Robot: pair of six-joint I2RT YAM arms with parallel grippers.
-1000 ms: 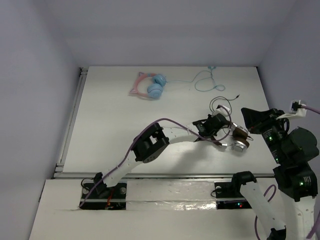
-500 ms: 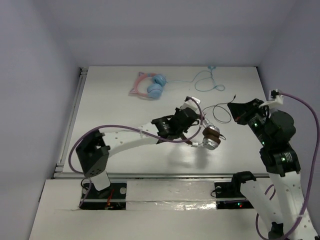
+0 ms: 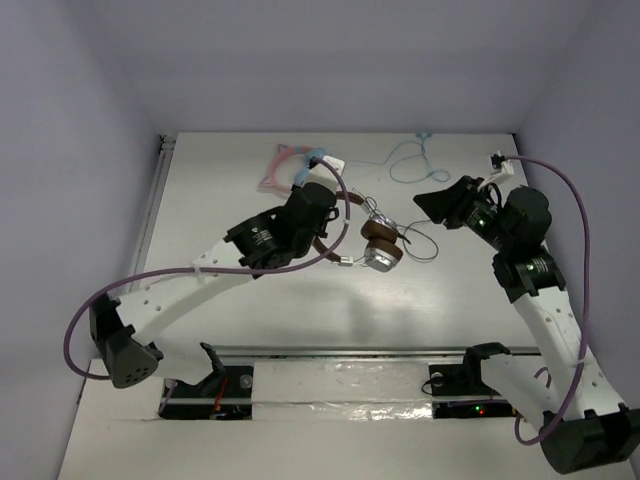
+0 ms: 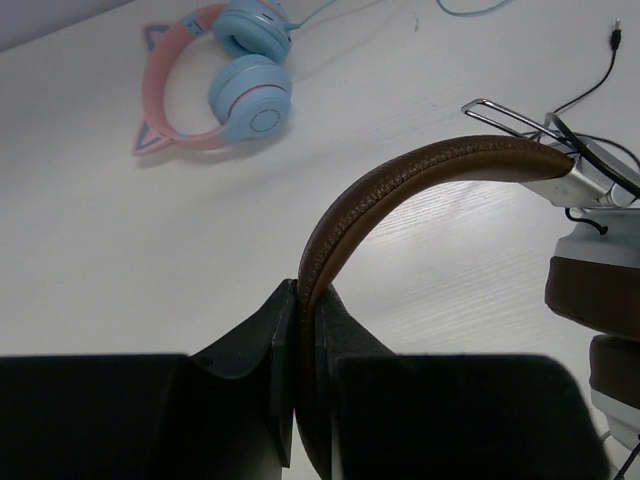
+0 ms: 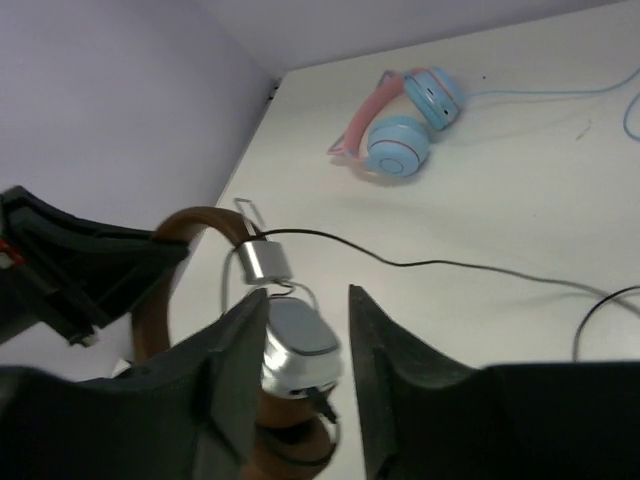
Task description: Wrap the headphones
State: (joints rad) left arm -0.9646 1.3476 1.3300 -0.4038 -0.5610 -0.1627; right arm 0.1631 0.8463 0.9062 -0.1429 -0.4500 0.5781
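The headphones (image 3: 380,250) have a brown headband (image 4: 420,170), silver earcups and brown pads, and they hang above the table. My left gripper (image 3: 335,222) is shut on the headband, which runs up from between its jaws (image 4: 305,300). The earcups hang at the right of the left wrist view (image 4: 600,280). The thin black cable (image 3: 420,238) trails in loops to the right of the earcups. My right gripper (image 3: 432,205) is open, just right of the headphones. In the right wrist view, a silver earcup (image 5: 295,345) shows between its open fingers (image 5: 305,300), and the cable (image 5: 450,265) runs beyond them.
Light blue and pink headphones (image 3: 282,170) lie at the far side of the table, partly behind my left arm. They also show in the left wrist view (image 4: 230,85) and the right wrist view (image 5: 400,120). Their light blue cable (image 3: 410,160) lies at the far right.
My left gripper has carried the headphones leftward and farther from the near edge. My right gripper has moved leftward and farther back after them, and has opened.
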